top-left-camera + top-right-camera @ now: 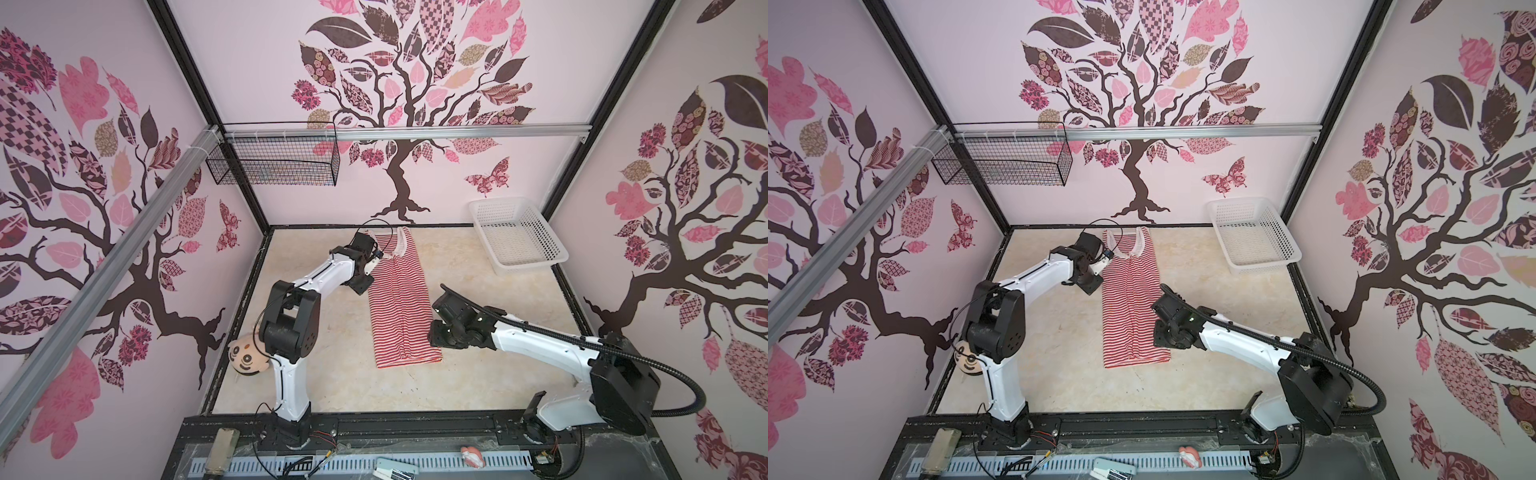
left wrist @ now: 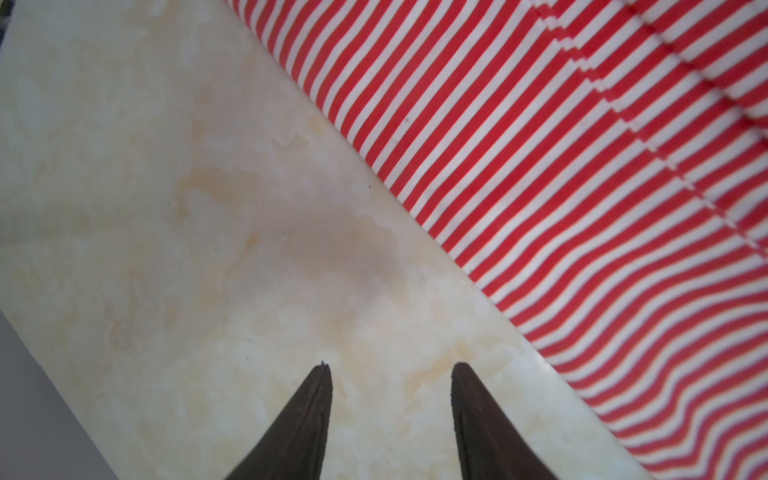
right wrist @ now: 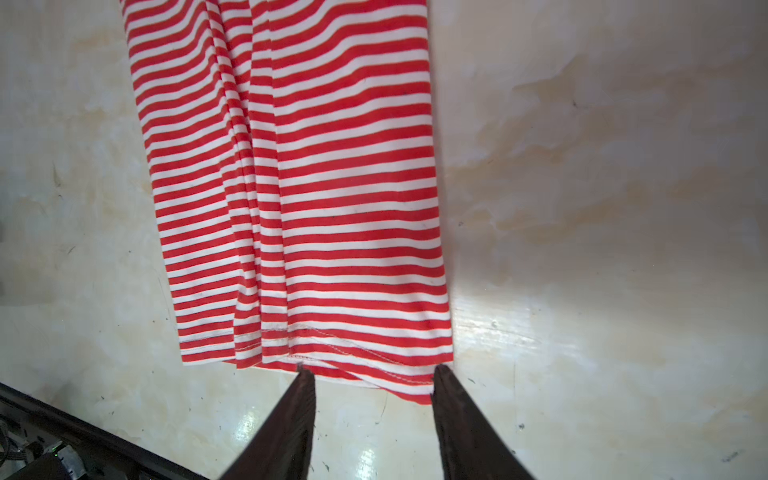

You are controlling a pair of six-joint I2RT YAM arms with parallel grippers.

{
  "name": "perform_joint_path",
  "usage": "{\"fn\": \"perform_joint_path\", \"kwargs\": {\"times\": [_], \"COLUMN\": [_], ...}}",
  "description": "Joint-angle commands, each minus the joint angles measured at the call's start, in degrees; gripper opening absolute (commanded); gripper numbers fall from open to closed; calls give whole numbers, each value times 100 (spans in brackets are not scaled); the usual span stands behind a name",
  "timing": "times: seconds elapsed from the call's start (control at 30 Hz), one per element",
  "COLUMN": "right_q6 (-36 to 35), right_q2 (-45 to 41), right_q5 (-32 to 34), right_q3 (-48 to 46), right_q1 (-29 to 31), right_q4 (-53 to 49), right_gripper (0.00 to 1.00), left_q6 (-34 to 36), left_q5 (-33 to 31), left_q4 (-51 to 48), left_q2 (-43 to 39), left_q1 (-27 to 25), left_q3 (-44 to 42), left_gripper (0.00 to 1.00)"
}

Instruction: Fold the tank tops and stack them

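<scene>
The top (image 1: pixel 399 299) lies flat on the bench (image 1: pixel 324 374) as a long folded strip, between my two hands. My left hand (image 2: pixel 390 365), fingers apart and empty, hovers over bare bench just beside the strip's long edge. My right hand (image 3: pixel 370 372), fingers apart, straddles the hem corner, gripping nothing.

Pale pink walls (image 1: pixel 257 62) close in three sides, each printed with a dark-branched tree (image 1: pixel 401 174) bearing pink and patterned leaves, plus a butterfly (image 1: pixel 488 178) on the back wall. Black frame posts (image 1: pixel 183 62) mark the corners, and an aluminium rail (image 1: pixel 457 132) crosses the back wall. A black wire basket (image 1: pixel 274 164) hangs from the rail at the left. The desk (image 1: pixel 332 374) has a cream marbled surface, glossy under even light. A white plastic basket (image 1: pixel 517 235) sits at its far right corner.
</scene>
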Motion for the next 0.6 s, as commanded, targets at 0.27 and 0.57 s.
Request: {"fn": "perform_joint_path", "kwargs": {"times": [0.27,0.57], "right_q6": [-332,-149], "right_q2": [351,884], "right_q5": [-831,-1119], "right_q3": [-326,-535], "right_q1": [-42,-44], "right_q4": [1020,1322], "right_gripper": [47,46], "left_q6": [-456,17], "left_q5": [1761,1097], "left_q4": [-764,201], "left_q2": [-1140,-3180], "left_q1": [46,-320], "left_q3": [-1201,-3243], "left_gripper": [53,57]}}
